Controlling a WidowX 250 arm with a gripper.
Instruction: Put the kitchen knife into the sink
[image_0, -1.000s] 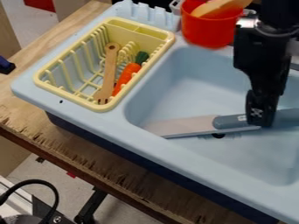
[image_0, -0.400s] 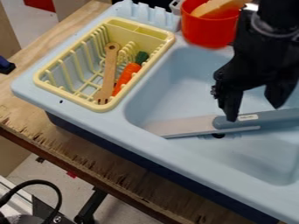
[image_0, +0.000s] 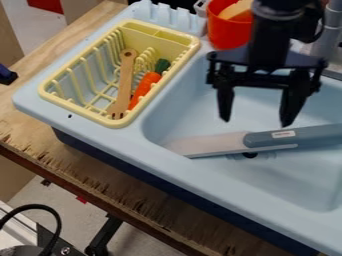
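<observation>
Light-blue plastic sink (image_0: 287, 185) below the black two-fingered claw (image_0: 256, 122), which has risen off, fingers spread apart; the long kitchen knife with blue-grey handle (image_0: 264, 140) lies inside, beneath the claw; placing looks done; its long axis runs crosswise, blade pointing image-left, handle image-right.

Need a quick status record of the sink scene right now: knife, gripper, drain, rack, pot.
knife: kitchen knife in the sink, blade toward the rack side, free of the gripper
gripper: gripper open, fingers spread, above the knife
drain: drain hole beside the knife
rack: yellow dish rack holding a wooden fork and a toy carrot
pot: red pot behind the sink basin, something wooden inside
task state: knife in sink
</observation>
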